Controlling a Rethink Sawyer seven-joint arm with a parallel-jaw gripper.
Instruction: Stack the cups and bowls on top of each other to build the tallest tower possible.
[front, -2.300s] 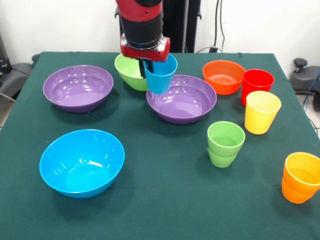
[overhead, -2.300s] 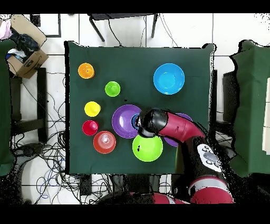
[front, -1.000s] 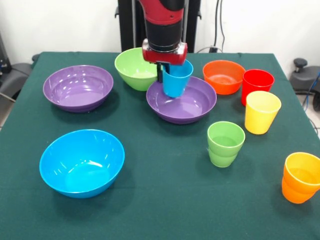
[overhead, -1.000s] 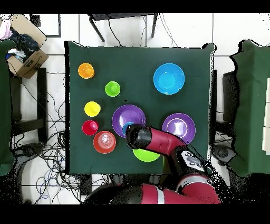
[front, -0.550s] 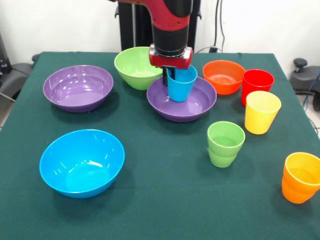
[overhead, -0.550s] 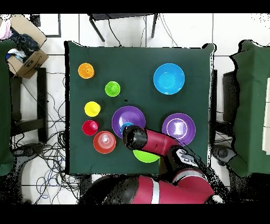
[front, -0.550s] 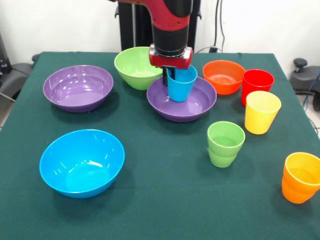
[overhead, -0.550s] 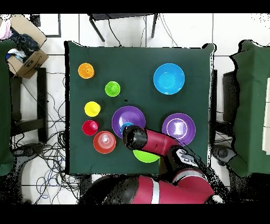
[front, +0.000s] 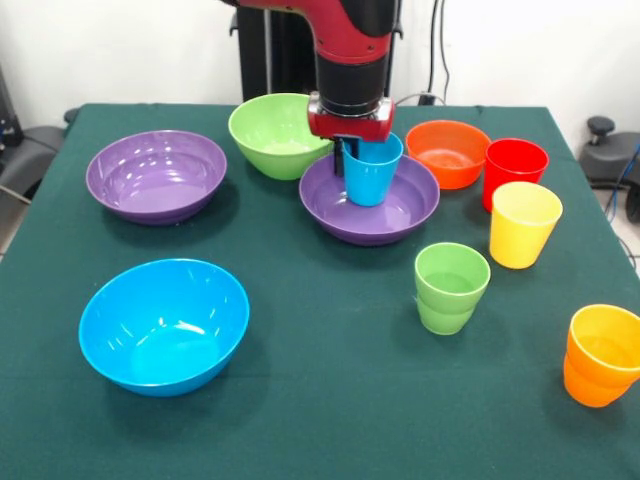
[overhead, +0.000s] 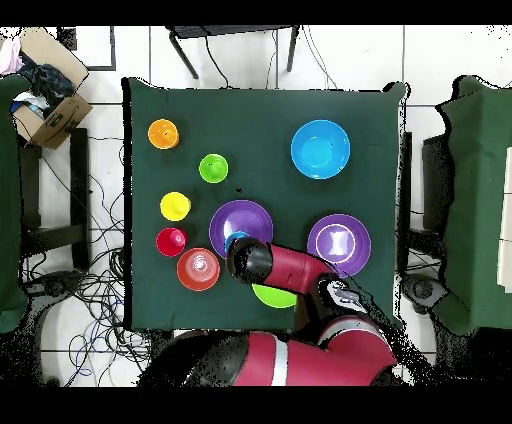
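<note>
Blue cup (front: 371, 173), upright, clamped by its rim in the hand (front: 352, 152), low inside the middle purple bowl (front: 370, 199) on the counter (front: 320, 420). Best seated flat at the bowl's centre before unclenching; otherwise liable to tip.

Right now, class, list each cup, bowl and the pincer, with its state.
Pincer: shut on blue cup.
Blue cup: upright, inside middle purple bowl.
Other purple bowl, green bowl, orange bowl, blue bowl: empty.
Red, yellow, green, orange cups: upright, unstacked.
</note>
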